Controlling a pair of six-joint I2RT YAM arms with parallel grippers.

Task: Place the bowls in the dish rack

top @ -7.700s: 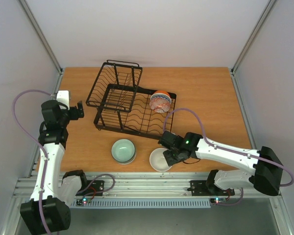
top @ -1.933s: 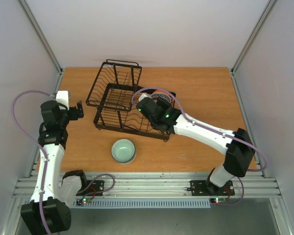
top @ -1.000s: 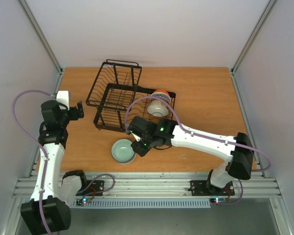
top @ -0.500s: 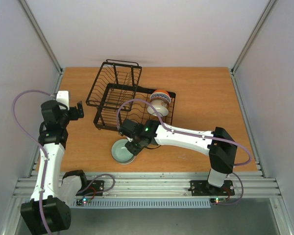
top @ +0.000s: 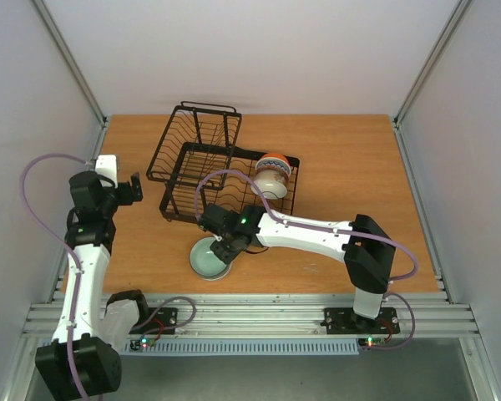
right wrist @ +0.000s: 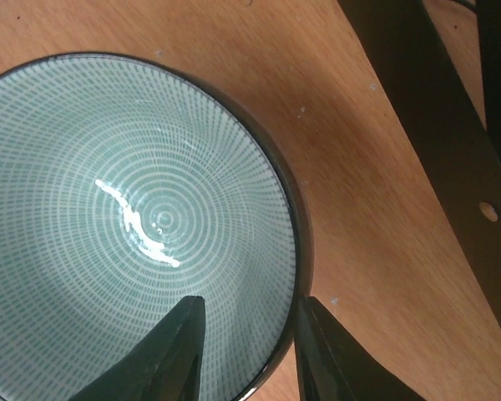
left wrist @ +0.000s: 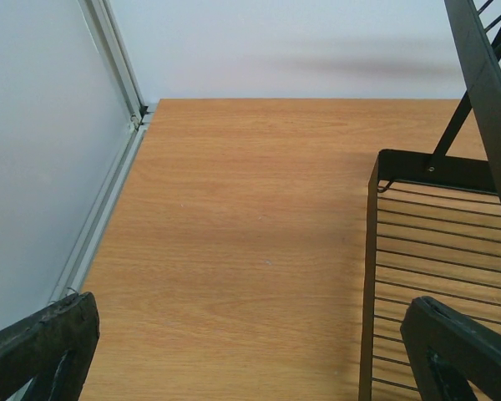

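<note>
Two of three loaded: white bowl (top: 269,185), orange-rimmed bowl (top: 275,163) in dish rack (top: 209,180), 3 o'clock end. Outstanding: green bowl (right wrist: 142,225) on table (top: 351,167), 6 o'clock of rack. Right jaws spread astride its rim, not yet pinching. Left jaws spread, empty.

**Wood tabletop inside a pale, bare booth**

The tabletop (top: 359,167) is warm orange-brown wood with a fine straight grain and a matte finish. The right wrist view shows a few tiny pale specks on it. Three plain walls close it in: a back wall (top: 259,50), a left wall (top: 17,100) and a right wall (top: 484,125), all pale grey-white and bare. Slim metal posts (top: 71,58) rise at a slant from the two back corners. A metal strip (left wrist: 104,209) runs along the foot of the left wall. Ribbed aluminium rails (top: 259,311) edge the near side. The light is soft and even. A faint blurred shadow (left wrist: 342,67) lies on the back wall in the left wrist view.
</note>
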